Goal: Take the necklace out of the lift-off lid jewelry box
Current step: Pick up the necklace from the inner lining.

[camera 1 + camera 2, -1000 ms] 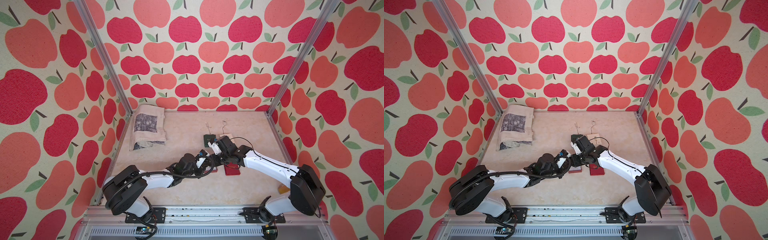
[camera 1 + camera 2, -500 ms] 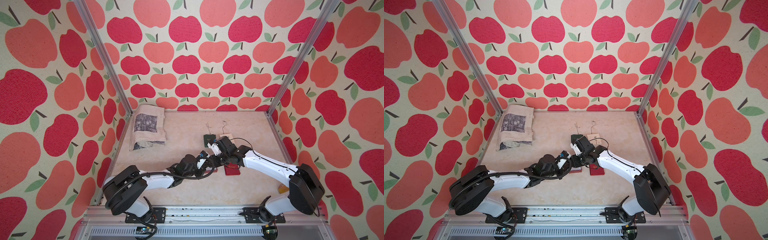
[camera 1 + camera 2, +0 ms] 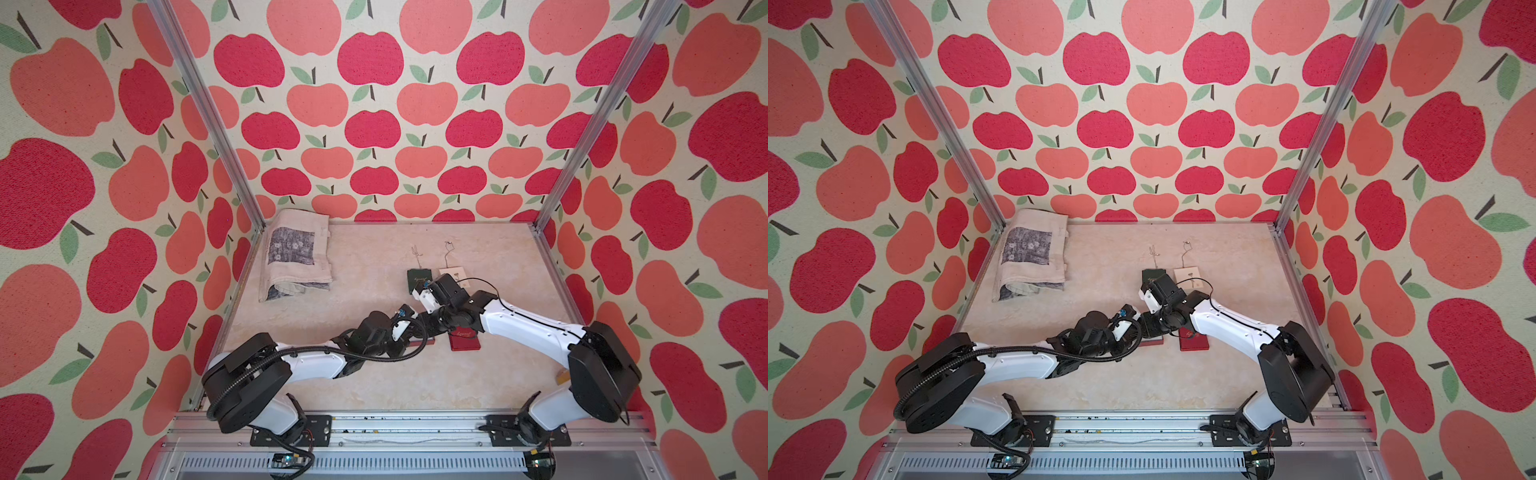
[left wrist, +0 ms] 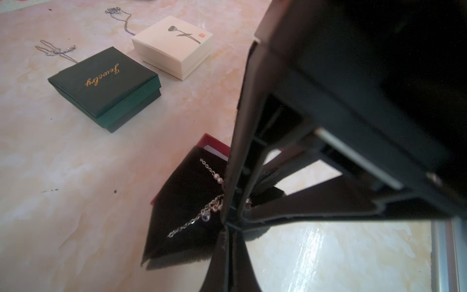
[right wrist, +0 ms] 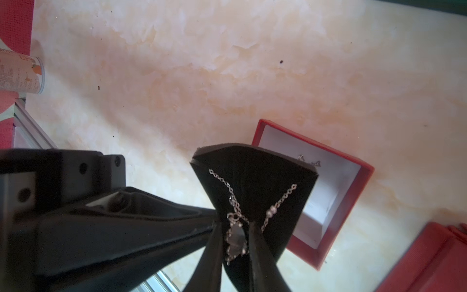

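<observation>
Partly over the open red jewelry box base [image 5: 348,202], black insert pad [image 5: 252,172] raised and tilted, necklace [image 5: 280,199] strung across pad, left gripper [image 4: 225,227] jaws closed on pad edge, right gripper [image 5: 236,227] jaws narrowly apart astride pendant [image 5: 236,239], clamping not determinable, red lid [image 5: 429,257] near base.

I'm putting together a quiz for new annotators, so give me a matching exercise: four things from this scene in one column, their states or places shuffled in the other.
1. green box
2. red box base
3. black pad
4. folded cloth

A. open, white inside
B. raised out of its box, necklace strung across it
C. closed, lid on
D. lying in the far left corner

Pairs: 1-C, 2-A, 3-B, 4-D
</observation>
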`<state>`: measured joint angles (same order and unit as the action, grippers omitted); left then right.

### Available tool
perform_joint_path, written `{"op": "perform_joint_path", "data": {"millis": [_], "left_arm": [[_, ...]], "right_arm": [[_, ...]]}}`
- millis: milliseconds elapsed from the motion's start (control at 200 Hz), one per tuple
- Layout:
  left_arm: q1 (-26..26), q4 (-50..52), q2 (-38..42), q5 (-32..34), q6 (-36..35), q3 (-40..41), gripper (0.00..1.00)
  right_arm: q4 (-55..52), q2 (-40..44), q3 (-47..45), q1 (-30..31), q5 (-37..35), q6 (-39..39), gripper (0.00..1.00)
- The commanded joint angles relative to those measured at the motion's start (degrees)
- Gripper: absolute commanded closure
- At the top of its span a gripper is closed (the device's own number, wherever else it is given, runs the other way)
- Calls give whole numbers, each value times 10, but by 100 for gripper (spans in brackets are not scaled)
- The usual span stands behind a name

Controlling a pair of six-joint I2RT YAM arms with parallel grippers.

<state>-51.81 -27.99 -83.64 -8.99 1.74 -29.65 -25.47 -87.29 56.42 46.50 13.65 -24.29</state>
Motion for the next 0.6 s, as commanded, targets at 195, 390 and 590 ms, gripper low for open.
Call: {"op": "perform_joint_path", "data": {"millis": [195, 390, 590], "left_arm": [[-4, -23, 30, 10, -13, 6, 100], [-7, -24, 26, 5, -13, 6, 100], [-7, -24, 26, 3, -16, 6, 100]], "right_arm": [[-17, -8, 7, -2, 7, 7, 85], [-24, 19, 18, -19, 4, 12, 85], [-26, 34, 26, -36, 6, 16, 85]]}}
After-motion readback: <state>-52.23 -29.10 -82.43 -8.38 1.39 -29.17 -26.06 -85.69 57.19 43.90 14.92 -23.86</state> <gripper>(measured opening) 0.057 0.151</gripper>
